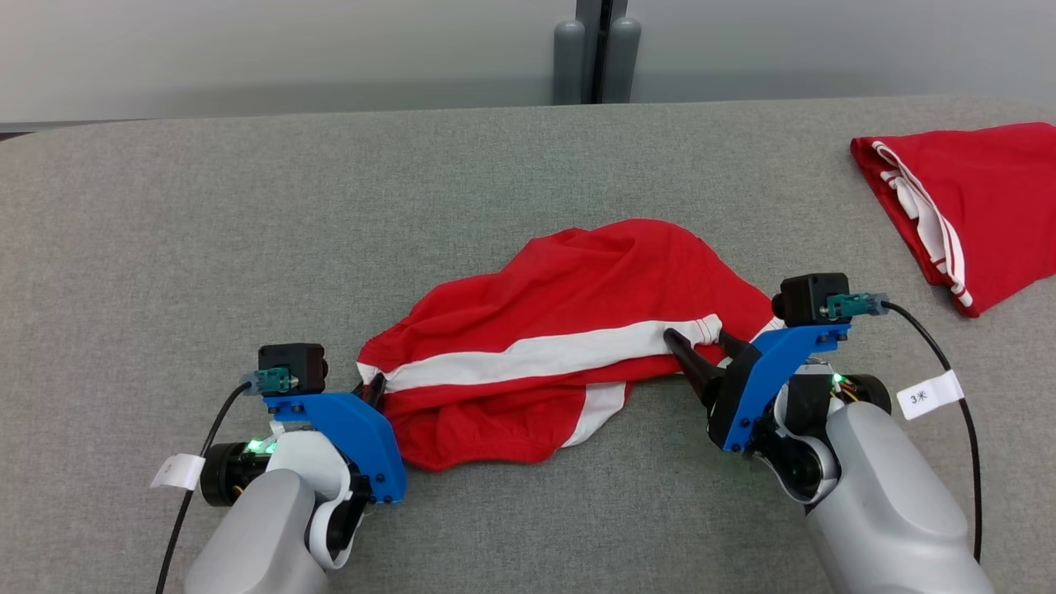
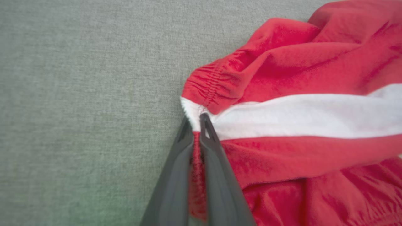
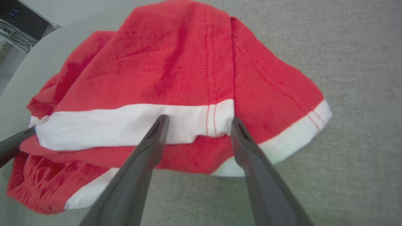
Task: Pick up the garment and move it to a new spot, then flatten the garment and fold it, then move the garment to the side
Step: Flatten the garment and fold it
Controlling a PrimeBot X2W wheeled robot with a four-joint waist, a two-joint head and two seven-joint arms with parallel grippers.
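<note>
Light bright, even and diffuse, from above; no glare. Head view sharp throughout. Garment (image 1: 577, 330) throws only a thin soft shadow along its near edge on the table (image 1: 247, 206). Small green wrist lamps (image 1: 262, 446) tint the table beside them. Left wrist view soft all over: jaws smeared toward the bottom edge, white stripe (image 2: 298, 116) near washed out, green cast at lower left. Right wrist view: weave crisp at centre, jaws blurred low down, table edge bowed at upper left.

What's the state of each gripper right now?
Left gripper: closed, pinching the edge of the red garment.
Right gripper: open over the garment, gripping nothing.
</note>
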